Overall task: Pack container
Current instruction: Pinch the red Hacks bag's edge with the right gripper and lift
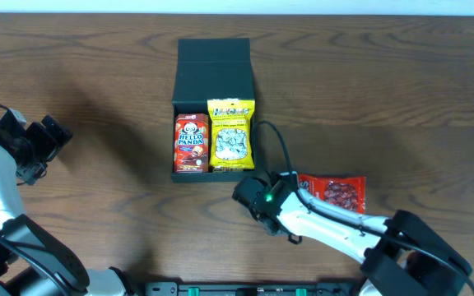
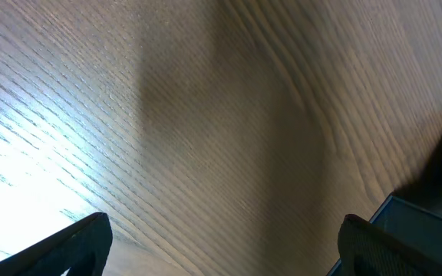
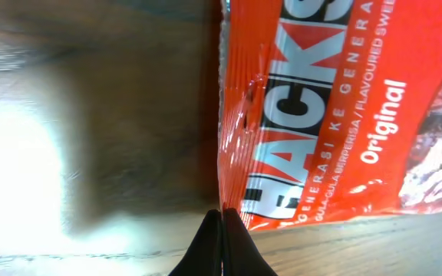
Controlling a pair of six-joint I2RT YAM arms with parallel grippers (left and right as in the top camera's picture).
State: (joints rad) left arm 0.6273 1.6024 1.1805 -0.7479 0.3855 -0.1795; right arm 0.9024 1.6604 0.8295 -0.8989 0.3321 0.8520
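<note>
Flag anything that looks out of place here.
The red Hacks packet lies on the table right of the box, while Hello Panda and a yellow packet sit inside. Nothing looks spilled or damaged.

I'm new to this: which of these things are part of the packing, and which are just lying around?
Packing: container; Hello Panda box and yellow packet inside it; red Hacks packet; right gripper pinching its edge.
Just there: left gripper, open, off to the side; black cable.
</note>
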